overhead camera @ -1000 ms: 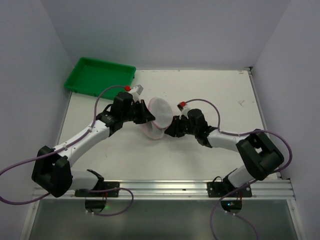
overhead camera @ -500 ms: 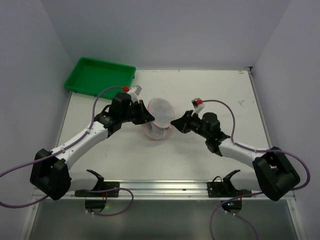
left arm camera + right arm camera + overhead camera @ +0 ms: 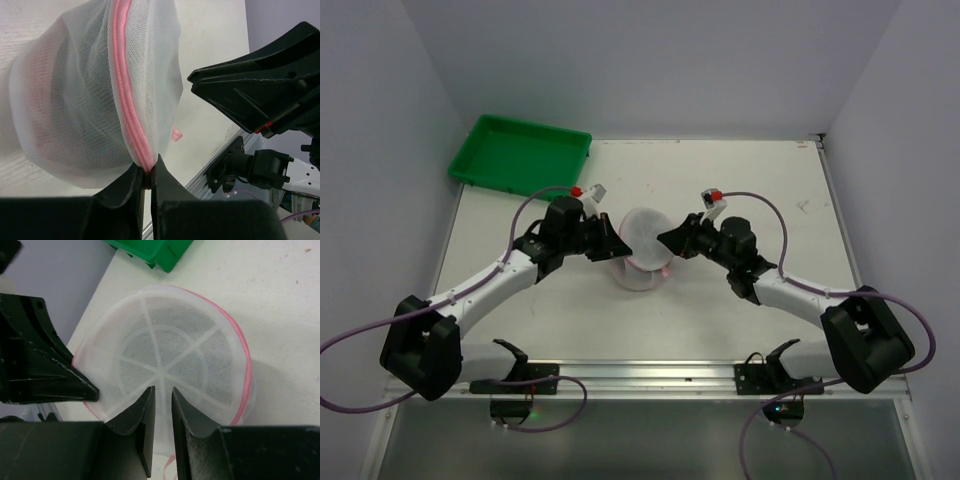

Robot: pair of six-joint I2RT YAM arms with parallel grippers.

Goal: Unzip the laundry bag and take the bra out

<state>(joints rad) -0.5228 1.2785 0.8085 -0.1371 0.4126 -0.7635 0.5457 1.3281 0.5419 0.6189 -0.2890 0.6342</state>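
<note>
The bag sits mid-counter between my two claws, and its pink zipper runs straight away from my left claw, which is pinched tight on that rim. My right claw meets the bag's round mesh face from the opposite side. Its jaws are a narrow slit at the near edge, and no mesh is caught between them.

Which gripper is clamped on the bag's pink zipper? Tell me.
The left gripper: its jaws pinch the pink zipper of the laundry bag. The right gripper faces the white mesh dome instead.
</note>
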